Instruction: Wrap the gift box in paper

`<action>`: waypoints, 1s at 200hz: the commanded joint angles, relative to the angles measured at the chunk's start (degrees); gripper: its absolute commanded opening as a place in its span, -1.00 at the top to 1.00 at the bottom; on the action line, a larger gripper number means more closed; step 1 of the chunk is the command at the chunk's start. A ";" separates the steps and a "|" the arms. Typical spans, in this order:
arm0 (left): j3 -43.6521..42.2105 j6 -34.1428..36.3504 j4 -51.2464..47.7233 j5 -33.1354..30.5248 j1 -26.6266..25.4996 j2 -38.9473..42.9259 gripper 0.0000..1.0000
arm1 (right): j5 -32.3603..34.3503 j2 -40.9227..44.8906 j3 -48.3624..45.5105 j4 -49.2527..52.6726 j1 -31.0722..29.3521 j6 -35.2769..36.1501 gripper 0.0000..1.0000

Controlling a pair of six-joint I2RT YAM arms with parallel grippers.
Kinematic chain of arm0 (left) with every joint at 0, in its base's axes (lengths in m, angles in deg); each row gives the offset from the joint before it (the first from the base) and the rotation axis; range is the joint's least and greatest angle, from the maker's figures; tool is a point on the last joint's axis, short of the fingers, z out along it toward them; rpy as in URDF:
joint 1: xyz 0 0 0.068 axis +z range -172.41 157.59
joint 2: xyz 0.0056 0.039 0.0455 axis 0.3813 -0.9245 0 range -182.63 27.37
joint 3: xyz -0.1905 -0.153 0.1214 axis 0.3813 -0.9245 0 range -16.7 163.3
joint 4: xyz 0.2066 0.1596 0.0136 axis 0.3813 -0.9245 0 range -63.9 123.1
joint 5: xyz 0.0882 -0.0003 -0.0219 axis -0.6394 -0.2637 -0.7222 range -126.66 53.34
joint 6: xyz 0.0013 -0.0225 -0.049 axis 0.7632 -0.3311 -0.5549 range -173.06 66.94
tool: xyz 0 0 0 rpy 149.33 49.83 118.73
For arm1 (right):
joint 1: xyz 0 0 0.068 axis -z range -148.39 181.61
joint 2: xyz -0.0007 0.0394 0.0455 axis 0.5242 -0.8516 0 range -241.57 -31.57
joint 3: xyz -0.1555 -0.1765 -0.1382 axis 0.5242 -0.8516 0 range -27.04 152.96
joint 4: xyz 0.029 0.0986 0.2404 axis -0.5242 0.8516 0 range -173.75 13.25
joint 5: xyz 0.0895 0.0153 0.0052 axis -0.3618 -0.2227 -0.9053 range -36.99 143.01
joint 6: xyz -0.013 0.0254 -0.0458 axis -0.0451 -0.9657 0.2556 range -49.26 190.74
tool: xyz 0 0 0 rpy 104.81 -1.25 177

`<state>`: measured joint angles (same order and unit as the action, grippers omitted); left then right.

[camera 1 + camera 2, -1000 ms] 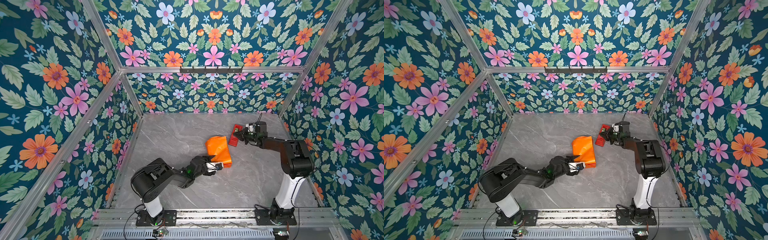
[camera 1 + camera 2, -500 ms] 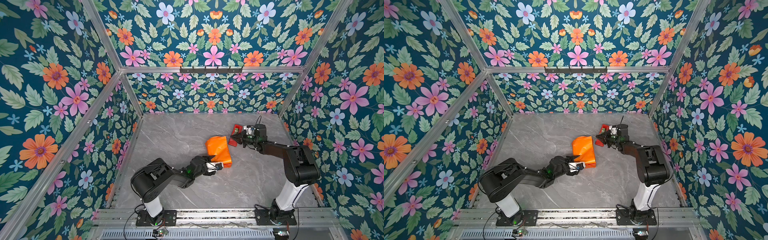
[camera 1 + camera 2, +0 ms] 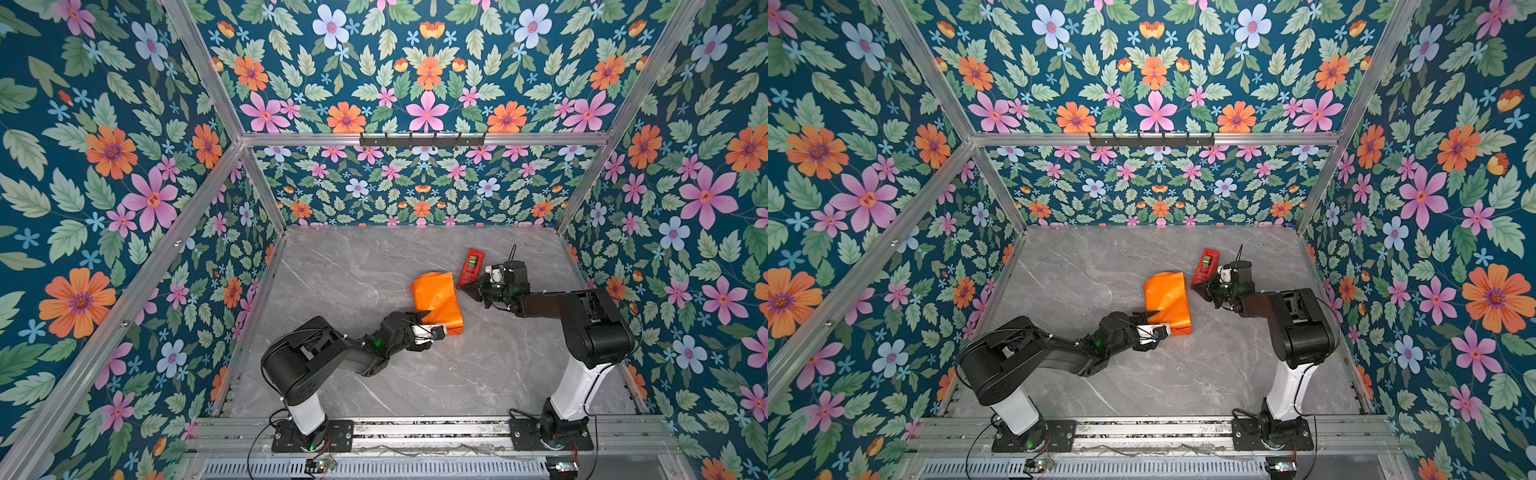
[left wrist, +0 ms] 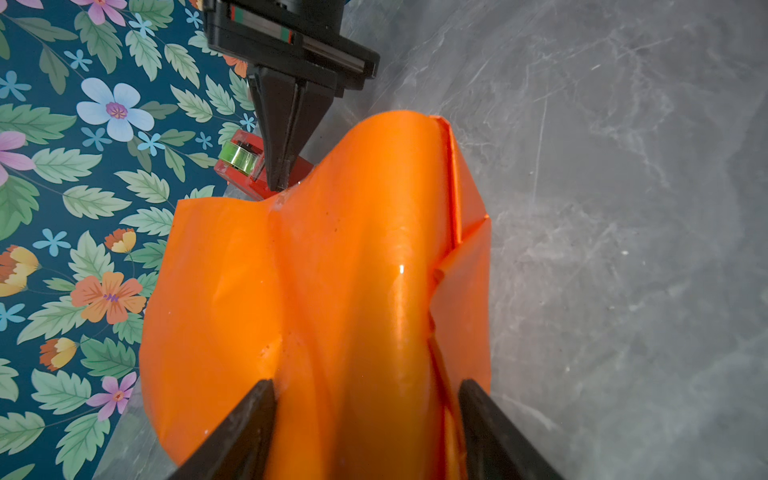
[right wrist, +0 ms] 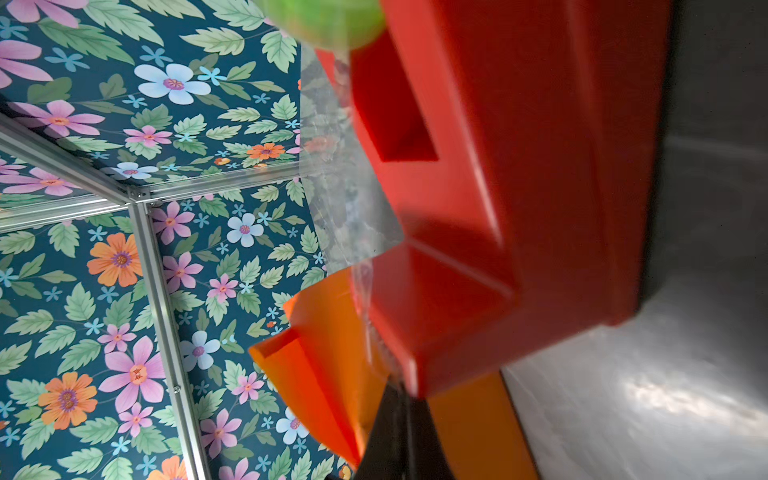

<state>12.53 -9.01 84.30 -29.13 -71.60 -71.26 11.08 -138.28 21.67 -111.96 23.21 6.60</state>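
The glossy orange paper (image 3: 436,299) (image 3: 1167,299) lies folded into a humped bundle mid-table; the gift box is hidden under it. My left gripper (image 3: 432,324) (image 4: 365,386) is at the bundle's near end, a black finger on each side of the paper ridge (image 4: 332,270), clamping it. My right gripper (image 3: 467,288) (image 5: 399,399) is shut at the near end of the red tape dispenser, beside the bundle's far right corner. A clear tape strip (image 5: 349,199) runs from the green roll down to its tips.
The red tape dispenser (image 3: 471,268) (image 3: 1206,266) (image 5: 498,208) stands just right of the bundle's far end. Floral walls close in the grey marble table (image 3: 353,270) on three sides. An aluminium rail (image 3: 415,428) carrying both arm bases runs along the front.
My right gripper has slid along the dispenser toward its near end and the bundle, its arm stretching out lower. The left gripper and the paper have stayed put.
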 commanded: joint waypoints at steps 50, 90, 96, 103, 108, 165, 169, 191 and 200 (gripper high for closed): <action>-0.05 -1.07 -7.25 0.38 0.06 -0.34 -0.40 | 5.68 -3.32 -1.24 3.13 0.41 5.60 1.00; 0.03 -1.16 -7.33 0.38 0.01 -0.35 -0.40 | 5.80 -2.88 -2.14 3.45 0.75 8.04 1.00; 0.04 -1.13 -7.25 0.45 0.06 -0.35 -0.40 | 5.26 -2.41 -2.57 2.57 0.80 8.22 1.00; 0.03 -1.16 -7.26 0.45 0.06 -0.42 -0.40 | 4.52 -1.44 -2.94 2.18 0.85 8.68 1.00; 0.03 -1.10 -7.32 0.45 0.01 -0.42 -0.40 | 4.18 -0.50 -3.36 2.14 0.85 9.16 1.00; 0.06 -1.13 -7.36 0.29 0.05 -0.42 -0.40 | -1.30 20.76 -12.91 11.06 0.61 20.62 1.00; 0.03 -1.14 -7.37 0.29 0.04 -0.42 -0.40 | -1.84 21.96 -13.46 11.78 0.49 21.47 1.00; -0.05 -1.16 -7.40 0.20 0.05 -0.42 -0.40 | -3.65 31.80 -16.83 18.04 -2.67 28.59 1.00; -0.05 -1.13 -7.39 0.29 0.06 -0.42 -0.40 | -3.27 35.62 -17.55 21.44 -4.38 31.36 1.00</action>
<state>12.60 -9.05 84.21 -29.11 -71.60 -71.26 10.23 -109.56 5.78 -99.58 21.59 27.78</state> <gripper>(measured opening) 0.701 0.049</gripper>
